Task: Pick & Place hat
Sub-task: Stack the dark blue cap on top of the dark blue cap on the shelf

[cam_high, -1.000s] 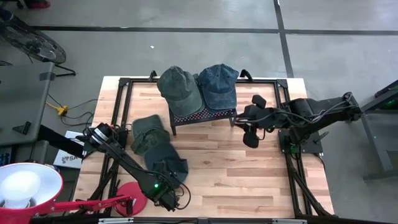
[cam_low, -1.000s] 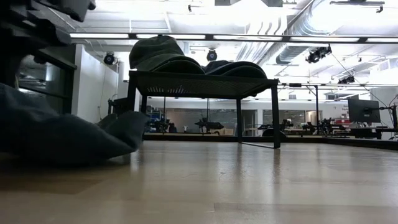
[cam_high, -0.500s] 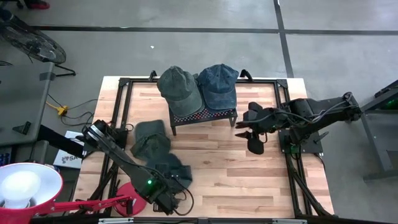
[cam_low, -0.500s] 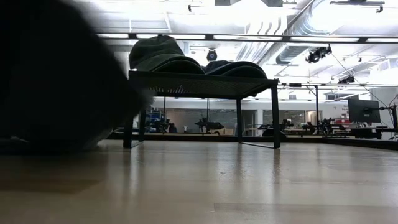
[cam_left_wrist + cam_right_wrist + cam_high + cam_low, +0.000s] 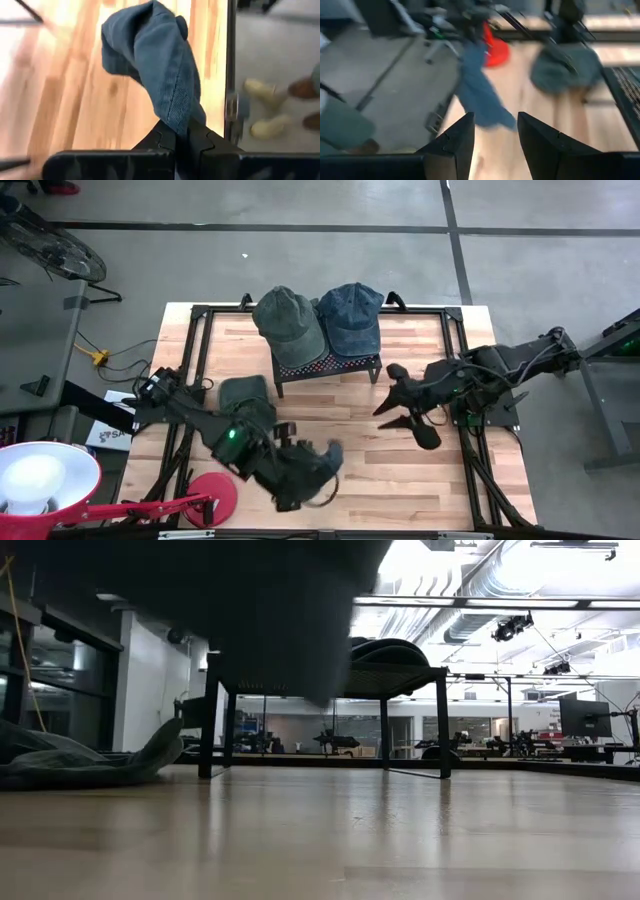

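Blue denim hat: pinched by a fold in the left gripper, jaws clenched tight on the cloth, hanging clear above the wooden table near its front edge. Right gripper: jaws parted about halfway, grasping nothing, poised over the table's right side. Green hat: lying on the table beside the black rack, which carries two more caps.

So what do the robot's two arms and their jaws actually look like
Both arms are dark, nearly black, jointed links with thin black cables along them. The left arm shows a small green light. Each ends in two flat, angular dark fingers, seen closest on the right gripper and the left gripper.
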`<control>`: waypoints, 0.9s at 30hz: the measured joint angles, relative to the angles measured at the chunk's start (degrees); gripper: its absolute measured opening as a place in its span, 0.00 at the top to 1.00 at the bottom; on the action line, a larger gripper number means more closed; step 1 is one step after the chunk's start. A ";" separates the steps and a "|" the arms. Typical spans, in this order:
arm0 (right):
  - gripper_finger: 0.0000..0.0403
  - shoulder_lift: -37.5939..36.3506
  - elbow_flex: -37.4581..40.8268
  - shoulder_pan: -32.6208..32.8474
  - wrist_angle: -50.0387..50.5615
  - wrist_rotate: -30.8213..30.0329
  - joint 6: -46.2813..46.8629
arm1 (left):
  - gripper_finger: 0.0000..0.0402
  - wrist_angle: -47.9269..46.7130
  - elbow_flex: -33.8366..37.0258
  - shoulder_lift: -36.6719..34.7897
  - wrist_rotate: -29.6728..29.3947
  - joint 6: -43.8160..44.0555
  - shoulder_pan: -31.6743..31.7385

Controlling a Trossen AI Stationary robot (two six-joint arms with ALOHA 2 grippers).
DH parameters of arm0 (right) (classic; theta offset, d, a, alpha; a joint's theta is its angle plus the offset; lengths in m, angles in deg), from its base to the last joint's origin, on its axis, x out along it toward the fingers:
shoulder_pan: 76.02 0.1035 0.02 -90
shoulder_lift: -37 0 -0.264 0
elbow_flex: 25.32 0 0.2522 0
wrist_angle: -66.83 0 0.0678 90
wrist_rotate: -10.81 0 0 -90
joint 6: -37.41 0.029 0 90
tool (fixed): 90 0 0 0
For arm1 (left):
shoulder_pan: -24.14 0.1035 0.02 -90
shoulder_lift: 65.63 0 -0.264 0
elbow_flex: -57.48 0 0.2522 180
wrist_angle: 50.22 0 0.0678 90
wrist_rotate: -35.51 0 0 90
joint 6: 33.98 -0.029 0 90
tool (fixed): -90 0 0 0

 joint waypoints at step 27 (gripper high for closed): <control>0.43 -1.30 0.00 1.37 -2.16 -6.55 -26.87 | 1.00 13.58 -3.03 0.07 9.25 -9.64 15.27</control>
